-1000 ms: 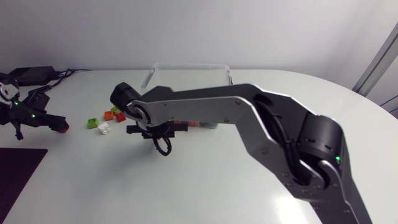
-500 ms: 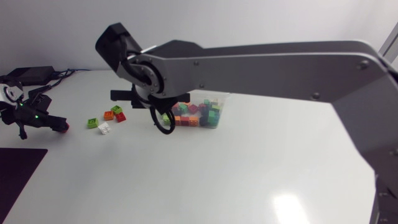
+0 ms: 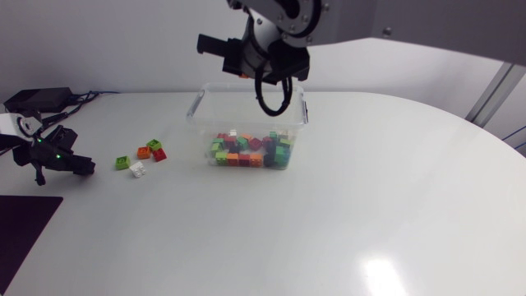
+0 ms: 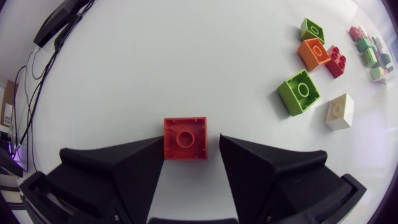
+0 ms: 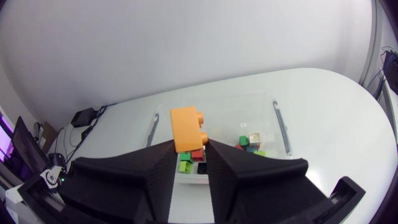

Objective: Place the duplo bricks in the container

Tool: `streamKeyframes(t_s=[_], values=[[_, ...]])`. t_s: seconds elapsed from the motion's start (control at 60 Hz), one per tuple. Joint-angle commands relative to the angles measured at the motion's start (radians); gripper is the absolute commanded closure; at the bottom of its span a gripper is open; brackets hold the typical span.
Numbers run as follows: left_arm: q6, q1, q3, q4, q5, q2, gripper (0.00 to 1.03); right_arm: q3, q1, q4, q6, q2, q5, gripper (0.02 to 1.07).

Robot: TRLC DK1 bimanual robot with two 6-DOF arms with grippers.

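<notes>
Orange brick [image 5: 188,129] clamped in right hand [image 5: 189,147] above container [image 5: 278,119].

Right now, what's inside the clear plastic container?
A heap of mixed-colour duplo bricks against the clear container's near wall. Lower bricks are covered; my right arm hides part of its far rim.

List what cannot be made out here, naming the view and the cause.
1. Head view: the left gripper hides the red brick.
2. Head view: bricks piled in the container are too small to count.
3. Left wrist view: the edge cuts off the container.
4. Right wrist view: the right gripper and its orange brick cover part of that pile.
</notes>
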Motion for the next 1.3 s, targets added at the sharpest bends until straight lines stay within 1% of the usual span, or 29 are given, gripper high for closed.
streamKeyframes(t_s=[0.0, 0.083, 0.15, 0.3, 0.467, 0.733, 0.833, 0.9, 0.917, 0.933, 0.95, 0.967, 1.0, 1.017, 1.033, 1.05, 1.083, 1.15, 1.283], values=[[-0.02, -0.006, 0.017, -0.007, 0.001, 0.023, 0.57, -0.023, -0.018, 0.009, -0.017, -0.032, 0.006, 0.86], [-0.021, -0.009, -0.001, -0.008, -0.009, 0.0, 0.59, -0.032, -0.035, 0.02, -0.02, -0.039, -0.007, 0.86], [-0.018, -0.009, -0.021, -0.008, -0.009, -0.037, 0.59, -0.035, -0.055, 0.037, -0.028, -0.035, -0.024, 0.86], [-0.021, -0.003, -0.077, -0.008, -0.002, -0.198, 0.6, -0.047, -0.112, 0.097, -0.055, 0.006, -0.059, 0.85], [-0.04, -0.012, -0.118, -0.054, 0.079, -0.371, 0.59, -0.053, -0.166, 0.141, -0.06, 0.086, -0.106, 0.85], [-0.06, -0.057, -0.178, -0.11, 0.123, -0.558, 0.59, -0.095, -0.193, 0.221, -0.075, 0.184, -0.145, 0.84], [-0.058, -0.065, -0.196, -0.113, 0.122, -0.584, 0.59, -0.096, -0.196, 0.224, -0.083, 0.205, -0.152, 0.84], [-0.055, -0.057, -0.196, -0.113, 0.119, -0.557, 0.57, -0.095, -0.201, 0.224, -0.087, 0.216, -0.152, 0.82], [-0.055, -0.054, -0.193, -0.113, 0.119, -0.549, 0.57, -0.093, -0.201, 0.224, -0.094, 0.221, -0.154, 0.81], [-0.051, -0.045, -0.189, -0.113, 0.113, -0.526, 0.55, -0.092, -0.201, 0.224, -0.098, 0.224, -0.157, 0.79], [-0.048, -0.04, -0.189, -0.113, 0.113, -0.522, 0.55, -0.09, -0.201, 0.222, -0.1, 0.225, -0.163, 0.75], [-0.04, -0.031, -0.186, -0.111, 0.111, -0.511, 0.54, -0.087, -0.204, 0.218, -0.101, 0.228, -0.177, 0.66], [-0.031, -0.014, -0.179, -0.111, 0.11, -0.479, 0.48, -0.079, -0.209, 0.206, -0.104, 0.235, -0.201, 0.43], [-0.029, -0.012, -0.176, -0.111, 0.108, -0.472, 0.46, -0.062, -0.212, 0.178, -0.104, 0.245, -0.224, 0.18], [-0.024, 0.0, -0.169, -0.111, 0.102, -0.448, 0.38, -0.052, -0.212, 0.161, -0.104, 0.25, -0.234, 0.07], [-0.02, 0.003, -0.166, -0.11, 0.099, -0.437, 0.36, -0.036, -0.213, 0.14, -0.104, 0.258, -0.237, 0.04], [-0.012, 0.017, -0.153, -0.11, 0.097, -0.403, 0.35, -0.016, -0.213, 0.109, -0.104, 0.262, -0.235, 0.06], [-0.005, 0.029, -0.141, -0.099, 0.094, -0.367, 0.24, -0.026, -0.21, 0.117, -0.117, 0.239, -0.234, 0.06], [-0.005, 0.047, -0.087, -0.099, 0.091, -0.272, 0.24, -0.056, -0.196, 0.121, -0.14, 0.155, -0.214, 0.06]])
